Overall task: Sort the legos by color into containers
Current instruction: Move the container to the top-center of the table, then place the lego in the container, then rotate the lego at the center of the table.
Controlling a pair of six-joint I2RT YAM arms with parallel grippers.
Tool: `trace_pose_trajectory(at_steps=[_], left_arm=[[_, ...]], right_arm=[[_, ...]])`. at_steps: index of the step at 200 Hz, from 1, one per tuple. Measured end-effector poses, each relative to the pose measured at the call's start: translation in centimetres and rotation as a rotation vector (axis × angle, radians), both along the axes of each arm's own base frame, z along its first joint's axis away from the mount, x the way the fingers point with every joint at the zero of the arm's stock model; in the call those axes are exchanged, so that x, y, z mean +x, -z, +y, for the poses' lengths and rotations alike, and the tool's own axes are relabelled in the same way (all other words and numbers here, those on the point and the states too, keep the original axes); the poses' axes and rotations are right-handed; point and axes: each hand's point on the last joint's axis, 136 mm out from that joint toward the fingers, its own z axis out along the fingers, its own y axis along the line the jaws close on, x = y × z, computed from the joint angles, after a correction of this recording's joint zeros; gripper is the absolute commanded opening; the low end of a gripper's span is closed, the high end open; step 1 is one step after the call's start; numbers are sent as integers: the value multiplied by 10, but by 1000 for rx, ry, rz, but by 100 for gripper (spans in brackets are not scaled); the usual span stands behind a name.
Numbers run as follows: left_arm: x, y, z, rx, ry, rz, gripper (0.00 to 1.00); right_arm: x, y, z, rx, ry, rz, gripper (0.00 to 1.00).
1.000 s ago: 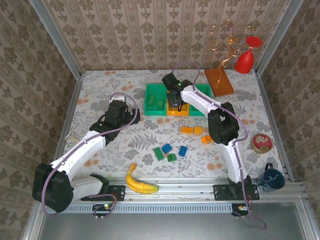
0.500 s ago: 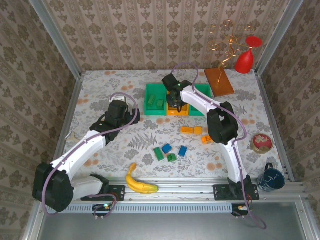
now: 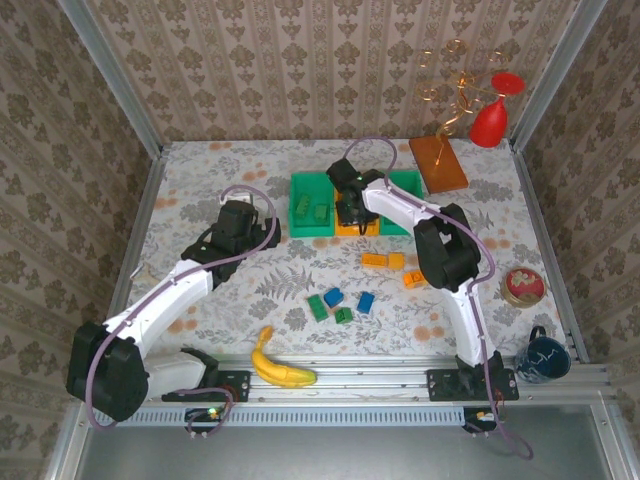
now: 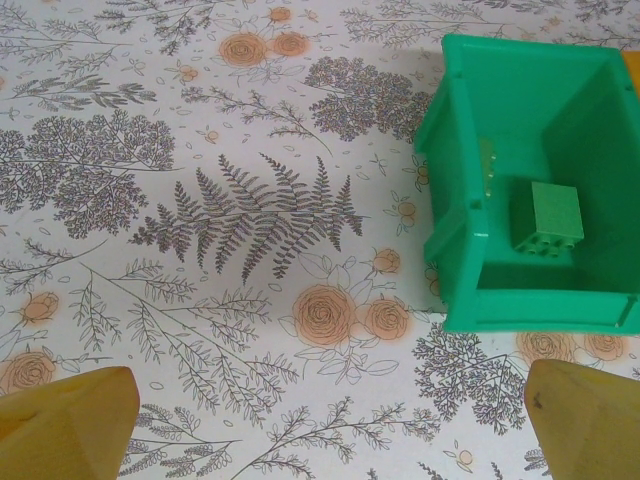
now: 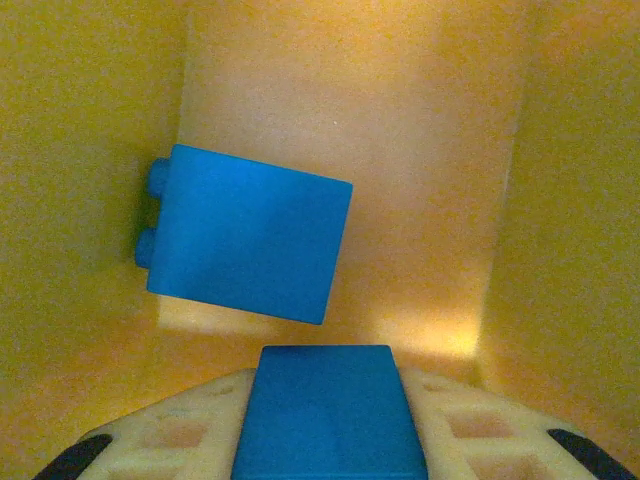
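The flowery worktop (image 3: 250,290) carries everything. The right arm (image 3: 450,255) rises from the near edge, bends at its elbow and lies out toward the row of bins at the back. The left arm (image 3: 165,295) lies over the left part of the worktop.

Three bins stand side by side: the left green bin (image 3: 310,183), the orange bin (image 3: 347,228) in the middle and the right green bin (image 3: 408,178). The right hand (image 3: 350,208) points down into the orange bin. Its fingers are squeezed on a held blue brick (image 5: 330,410). A second blue brick (image 5: 245,235) lies in the same bin, with its bumps facing the left wall.

The left hand (image 4: 320,420) hangs over the cloth beside the left green bin. Its yellow fingertips (image 4: 60,425) are wide apart, with nothing between them. Two green bricks sit inside that bin.

In front of the bins lie three orange bricks (image 3: 375,260). Nearer the arms, two loose blue bricks (image 3: 366,301) and two loose green bricks (image 3: 317,307) lie in a bunch.
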Motion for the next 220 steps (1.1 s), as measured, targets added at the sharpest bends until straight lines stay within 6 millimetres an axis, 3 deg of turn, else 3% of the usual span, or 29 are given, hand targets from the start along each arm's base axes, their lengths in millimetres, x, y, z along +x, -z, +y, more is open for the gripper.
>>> trace_pose_trajectory(at_steps=[56,84,137,220], left_arm=[[1,-2,-1,-8,3,-8,100],[2,-2,-2,-11,5,-10,100],[2,-3,-3,-13,6,-12,100],[2,-2,-4,-17,12,-10,100]], right_arm=[[2,-5,-2,-7,3,-14,23],[12,-16,-3,-1,13,-51,26],[32,-42,0,4,15,-132,51],[30,-47,-5,-16,18,-140,53]])
